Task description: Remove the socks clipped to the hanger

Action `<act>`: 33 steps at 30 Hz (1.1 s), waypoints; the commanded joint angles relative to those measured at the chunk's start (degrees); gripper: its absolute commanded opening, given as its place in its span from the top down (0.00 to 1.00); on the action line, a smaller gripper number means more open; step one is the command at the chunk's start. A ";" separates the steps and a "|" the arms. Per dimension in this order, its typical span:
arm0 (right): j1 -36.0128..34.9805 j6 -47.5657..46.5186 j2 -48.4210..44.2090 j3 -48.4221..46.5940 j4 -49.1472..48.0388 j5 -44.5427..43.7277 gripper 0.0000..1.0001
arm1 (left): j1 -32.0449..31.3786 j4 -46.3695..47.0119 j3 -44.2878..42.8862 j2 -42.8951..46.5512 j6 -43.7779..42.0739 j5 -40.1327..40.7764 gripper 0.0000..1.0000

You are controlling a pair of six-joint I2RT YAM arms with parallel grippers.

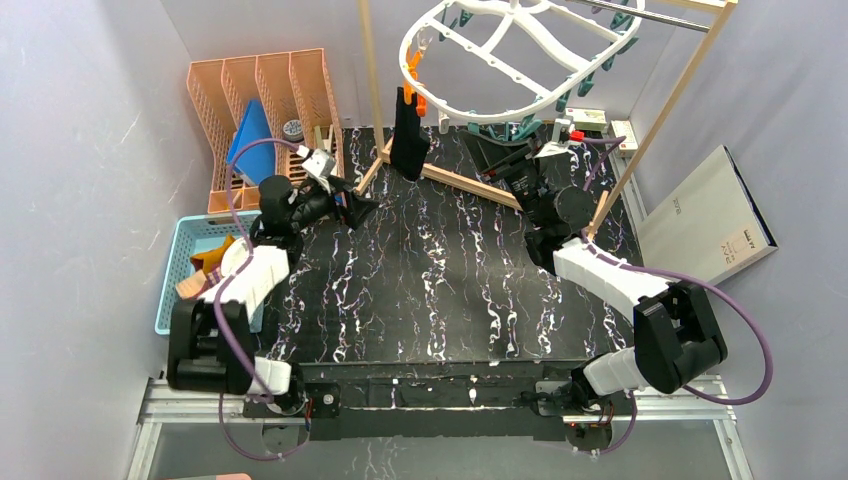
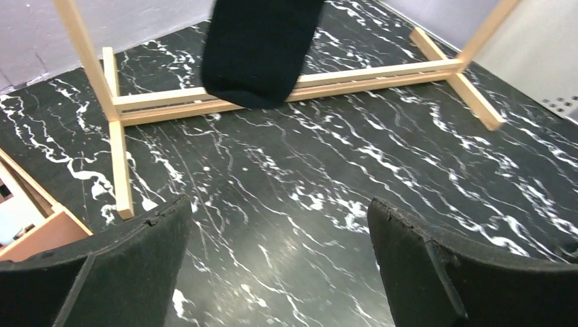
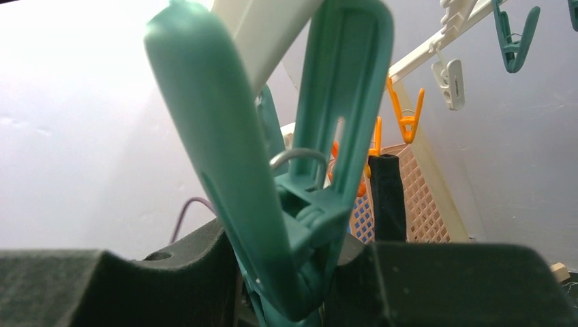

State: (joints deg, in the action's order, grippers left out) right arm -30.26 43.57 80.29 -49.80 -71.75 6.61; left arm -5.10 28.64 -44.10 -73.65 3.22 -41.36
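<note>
Overhead, black sock (image 1: 409,140) clipped on hanger (image 1: 500,112), left claw (image 2: 278,228) wide open, right claw (image 3: 293,286) pinching teal clip (image 3: 204,136), box (image 1: 705,215) print unreadable.

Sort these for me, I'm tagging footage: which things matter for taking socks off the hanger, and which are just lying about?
Job: black sock, white hanger, teal clip, right gripper shut on that clip, left gripper open, blue basket, probably for socks.
Lying about: orange rack, grey box.

Black sock (image 1: 410,140), white hanger (image 1: 490,113), teal clip (image 3: 225,170), white-veined black table (image 1: 430,290).
</note>
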 commanded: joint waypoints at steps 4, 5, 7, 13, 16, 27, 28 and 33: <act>0.82 -0.88 -2.54 -0.28 0.10 -1.93 0.69 | -1.32 26.02 -4.11 -17.06 -1.43 4.90 0.03; 0.84 -0.98 -2.80 -0.04 0.23 -2.07 0.69 | -1.51 28.25 -4.72 -18.79 -1.49 6.85 0.03; 0.82 -1.18 -3.15 0.20 0.50 -2.29 0.69 | -1.66 31.31 -7.26 -22.52 -0.61 8.38 0.02; 0.88 -1.97 -3.52 -0.06 1.61 -2.34 0.69 | -2.90 32.12 -18.00 -33.12 -0.37 4.72 0.02; 0.85 -2.33 -3.33 -0.24 2.20 -2.17 0.70 | -3.41 32.17 -22.57 -36.79 -0.70 3.85 0.02; 0.84 -2.21 -1.16 -1.23 2.96 -1.73 0.71 | -5.68 32.18 -36.47 -48.20 4.13 -10.29 0.04; 0.86 -2.30 -1.11 -1.40 3.19 -1.76 0.71 | -5.96 32.21 -37.58 -48.97 5.10 -11.59 0.04; 0.90 -2.86 -0.43 -2.35 4.05 -1.78 0.71 | -7.31 32.32 -42.31 -51.60 9.46 -17.83 0.06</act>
State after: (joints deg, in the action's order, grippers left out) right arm -30.04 42.04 79.59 -49.82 -67.18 6.57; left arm -11.16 59.22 -82.06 -125.34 8.51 -51.05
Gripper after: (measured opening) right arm 0.381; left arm 0.953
